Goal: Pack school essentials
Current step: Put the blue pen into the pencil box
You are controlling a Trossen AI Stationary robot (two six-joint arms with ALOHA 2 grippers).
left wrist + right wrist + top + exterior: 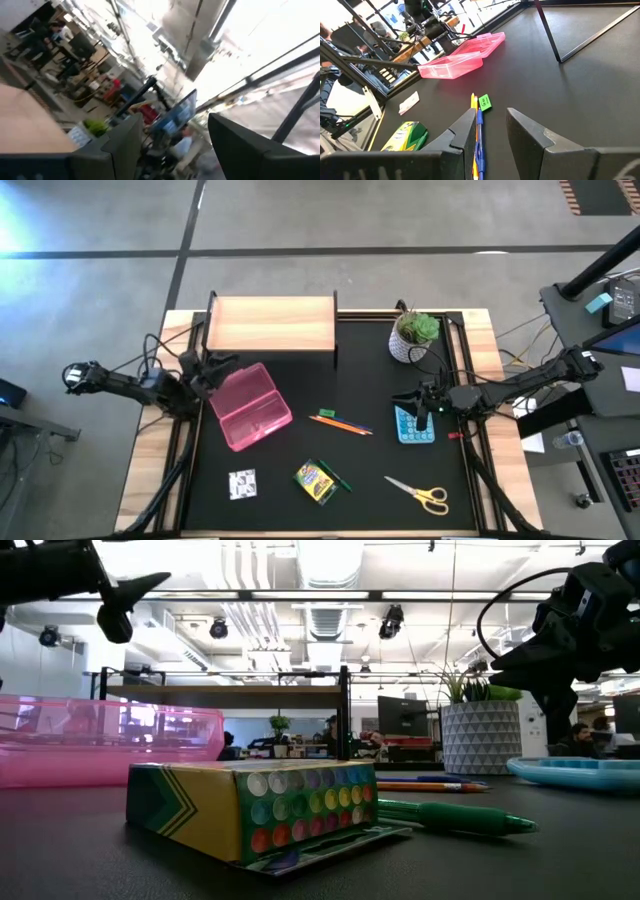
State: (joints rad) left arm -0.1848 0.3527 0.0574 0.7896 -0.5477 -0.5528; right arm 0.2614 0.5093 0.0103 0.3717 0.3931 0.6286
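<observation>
An open pink plastic case [248, 408] lies on the black mat. To its right lie the orange and blue pencils [345, 423] with a small green eraser [327, 413]. The yellow-green crayon box [314, 480], a green marker [450, 816], the yellow-handled scissors [420, 493] and a white patterned square [242, 483] lie nearer the near edge. My left gripper [220, 366] hovers open at the case's far-left corner and tips upward [172, 142]. My right gripper [421, 402] is open [490, 127] above a blue calculator-like pad [414, 425], pointing toward the pencils [477, 125].
A wooden shelf [270, 325] stands along the mat's far edge. A potted green plant [415, 336] stands at the far right, close behind my right gripper. Black frame rails [470, 380] run along both table sides. Bare mat lies between the case and the pencils.
</observation>
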